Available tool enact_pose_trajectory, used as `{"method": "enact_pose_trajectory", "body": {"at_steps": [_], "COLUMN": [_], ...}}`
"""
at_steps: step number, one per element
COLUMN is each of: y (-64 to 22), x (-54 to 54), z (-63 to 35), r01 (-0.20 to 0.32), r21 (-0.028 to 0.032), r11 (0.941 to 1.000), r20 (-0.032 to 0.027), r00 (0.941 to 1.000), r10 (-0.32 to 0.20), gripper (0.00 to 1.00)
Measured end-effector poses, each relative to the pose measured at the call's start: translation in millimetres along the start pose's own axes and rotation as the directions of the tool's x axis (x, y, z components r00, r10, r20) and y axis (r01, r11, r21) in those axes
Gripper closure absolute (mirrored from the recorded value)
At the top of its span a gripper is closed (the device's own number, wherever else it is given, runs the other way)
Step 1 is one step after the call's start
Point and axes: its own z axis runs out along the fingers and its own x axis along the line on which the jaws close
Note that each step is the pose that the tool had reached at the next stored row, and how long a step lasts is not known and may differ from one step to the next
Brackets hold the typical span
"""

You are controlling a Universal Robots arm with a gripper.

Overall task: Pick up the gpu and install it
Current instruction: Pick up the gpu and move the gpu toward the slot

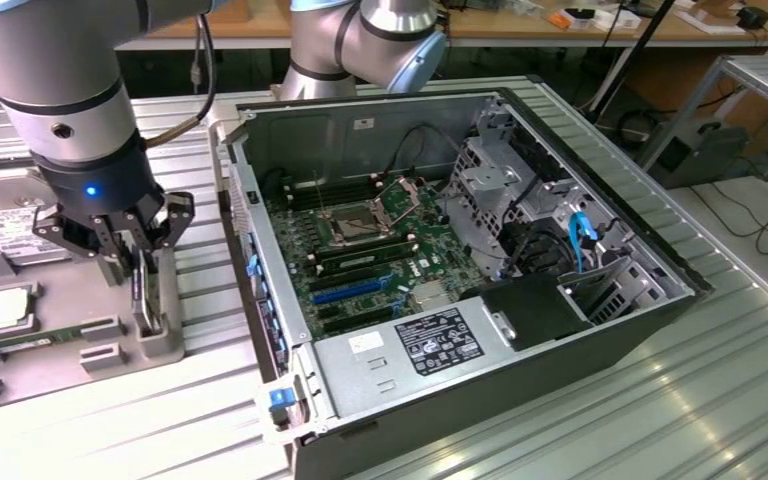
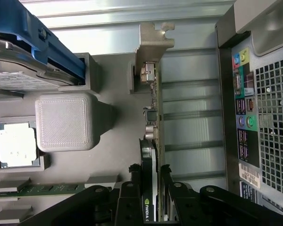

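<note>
Wrist view: black gripper (image 2: 151, 183) clamps thin gpu (image 2: 154, 108), upright in matte grey tray (image 2: 114, 70).

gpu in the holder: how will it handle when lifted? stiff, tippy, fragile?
Likely stiff: the gpu is a flat board with a metal bracket at one end. Probably tippy once free, since it stands on its thin edge in the holder. Exposed parts along the board suggest it is fragile where the gripper clamps its faces.
</note>
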Motion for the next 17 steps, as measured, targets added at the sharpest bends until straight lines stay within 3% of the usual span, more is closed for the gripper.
{"method": "enact_pose_trajectory", "body": {"at_steps": [11, 17], "y": [0.8, 1.0], "x": [-0.4, -0.5], "z": [-18.6, -23.8], "r01": [0.000, 0.000], "r21": [0.0003, 0.0004], "r11": [1.0000, 1.0000], "r20": [-0.0041, -0.0046], "r00": [1.0000, 1.0000], "r10": [0.000, 0.000], "gripper": [0.73, 0.73]}}
